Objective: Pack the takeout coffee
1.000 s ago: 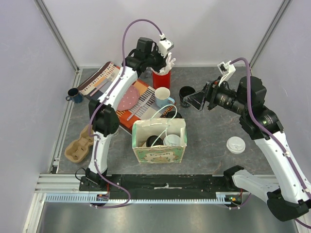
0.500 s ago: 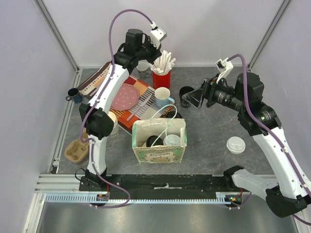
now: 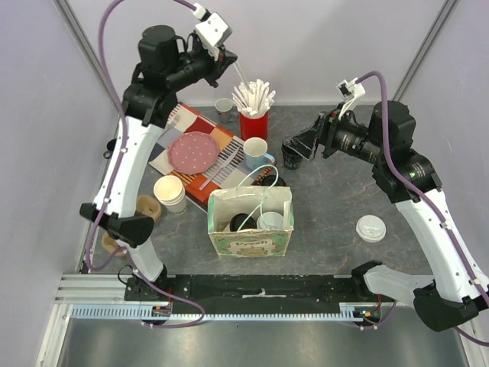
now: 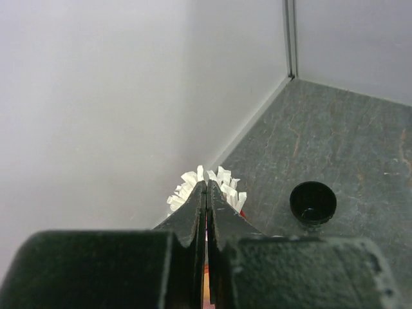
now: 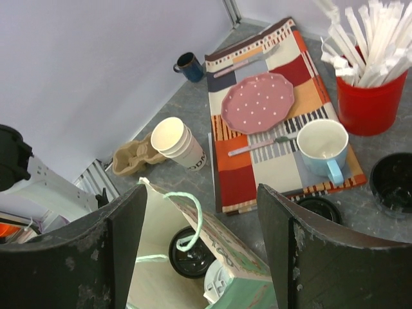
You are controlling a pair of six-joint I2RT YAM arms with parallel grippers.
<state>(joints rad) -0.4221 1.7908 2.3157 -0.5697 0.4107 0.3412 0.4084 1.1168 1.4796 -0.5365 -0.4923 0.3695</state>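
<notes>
The takeout coffee stands inside the open paper bag [image 3: 250,241]: one cup with a black lid [image 3: 243,222] and one with a white lid [image 3: 269,222]. Both lids, black [image 5: 193,252] and white [image 5: 219,288], show past the bag's rim [image 5: 222,235] in the right wrist view. My right gripper [image 3: 302,147] [image 5: 201,192] is open and empty, hovering beside the glossy black mug [image 3: 293,151], behind the bag. My left gripper [image 3: 233,61] [image 4: 206,184] is raised high at the back, shut on a thin white straw [image 3: 240,75] above the red cup of straws [image 3: 254,122].
A loose white lid [image 3: 371,228] lies right of the bag, and a black lid [image 3: 269,178] just behind the bag. The striped mat [image 3: 214,164] carries a pink plate [image 3: 192,151] and a light-blue mug [image 3: 256,151]. Stacked paper cups [image 3: 170,193] and a cardboard carrier [image 3: 145,206] sit left.
My left arm has risen up and to the left from the red straw cup, drawing a straw out. The right gripper has edged left toward the black mug.
</notes>
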